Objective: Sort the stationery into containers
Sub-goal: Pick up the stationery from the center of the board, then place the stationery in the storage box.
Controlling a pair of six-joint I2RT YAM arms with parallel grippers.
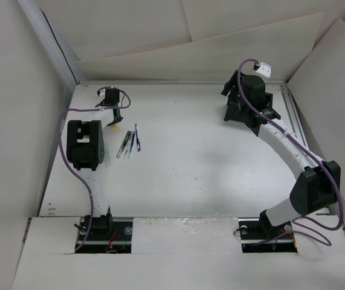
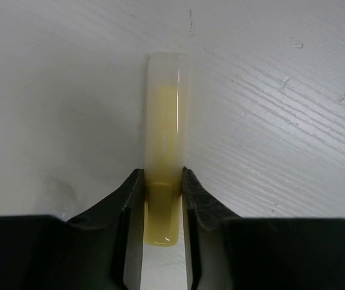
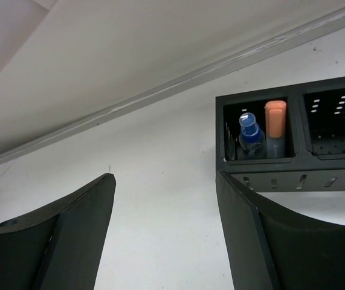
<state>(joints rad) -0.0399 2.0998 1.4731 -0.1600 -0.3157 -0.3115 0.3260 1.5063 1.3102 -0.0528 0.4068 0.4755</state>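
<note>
A few slim pen-like pieces (image 1: pixel 130 144) lie side by side on the white table (image 1: pixel 196 175). Just beyond them the left gripper (image 2: pixel 162 181) is clamped on a pale yellow translucent pen-like piece (image 2: pixel 167 115). Far back on the right, the right gripper (image 3: pixel 165 175) is spread wide and holds nothing, facing the black plastic compartmented organiser box (image 3: pixel 281 165), whose left compartment holds a blue piece (image 3: pixel 252 138) and an orange piece (image 3: pixel 275 121).

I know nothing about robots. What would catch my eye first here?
The left arm's fingers pinch a pale yellow pen piece. The right wrist view shows a black organiser box holding a blue piece and an orange piece in one compartment. A few slim pens lie loose on the table's left side.
</note>
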